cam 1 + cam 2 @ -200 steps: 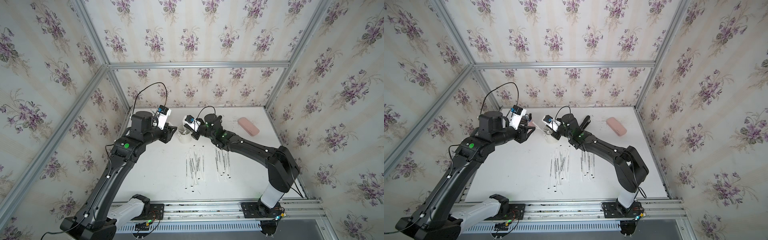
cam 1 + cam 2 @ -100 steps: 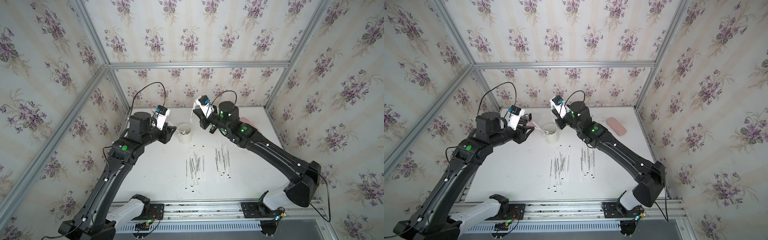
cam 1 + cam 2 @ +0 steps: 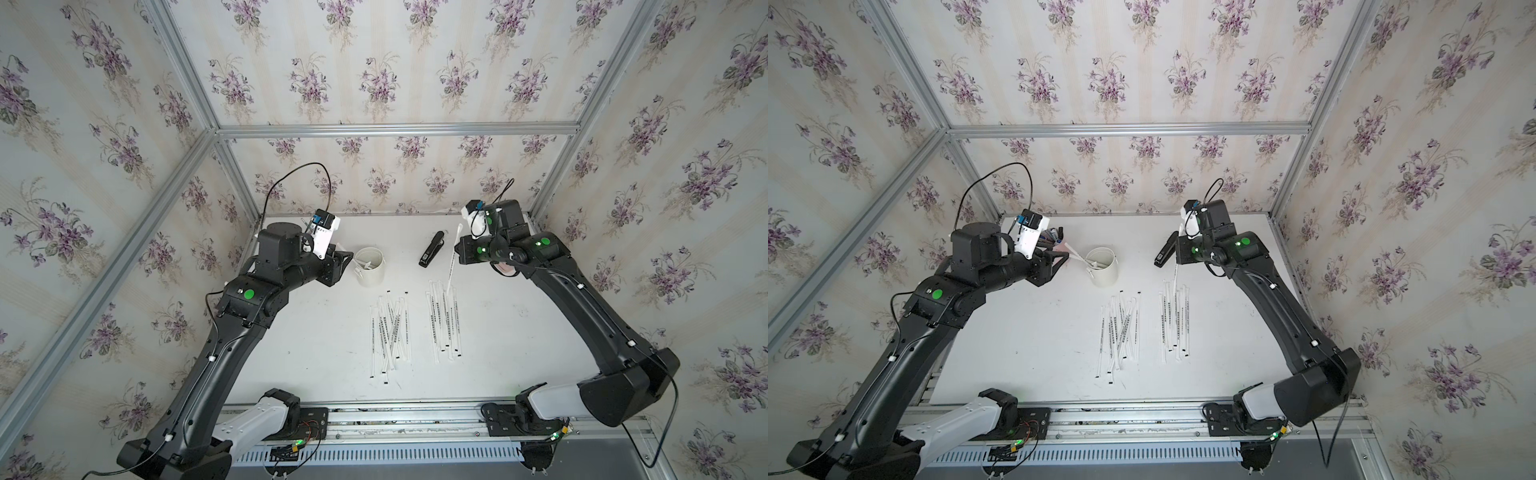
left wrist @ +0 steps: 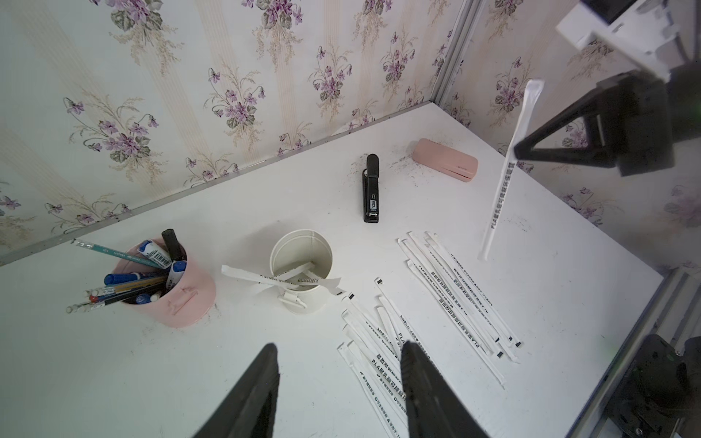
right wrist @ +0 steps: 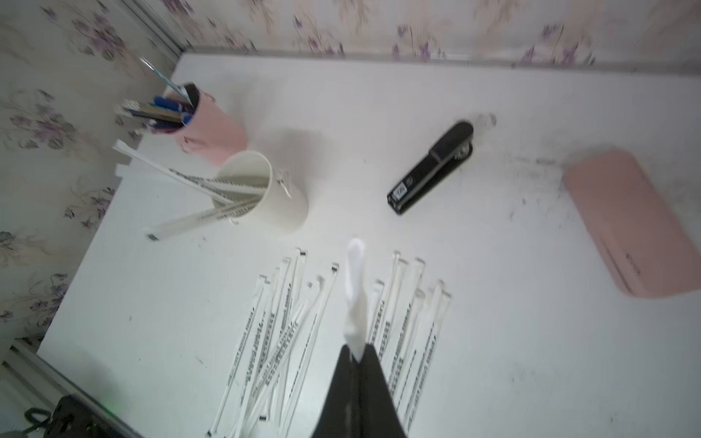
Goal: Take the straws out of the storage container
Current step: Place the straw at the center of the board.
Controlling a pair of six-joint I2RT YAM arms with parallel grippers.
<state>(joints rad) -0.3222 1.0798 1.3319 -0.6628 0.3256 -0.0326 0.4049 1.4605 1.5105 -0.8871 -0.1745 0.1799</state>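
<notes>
The straw (image 4: pixel 502 189) pinched in my right gripper (image 4: pixel 516 149) hangs almost upright, its long axis steep, with the lower end above the far end of the right-hand row. The other straws (image 3: pixel 390 328) lie in two rows on the white table (image 3: pixel 316 340), running near to far. A few lean out leftward from the storage container (image 3: pixel 372 278), far and left of centre. Floral wallpaper (image 3: pixel 374 83) and an aluminium frame (image 3: pixel 395 129) close the room. My right arm rises from the near rail (image 3: pixel 395 415) (wrist turned left). My left arm stretches far-left, and my left gripper (image 4: pixel 340 347) is half open and empty, just beside the container.
</notes>
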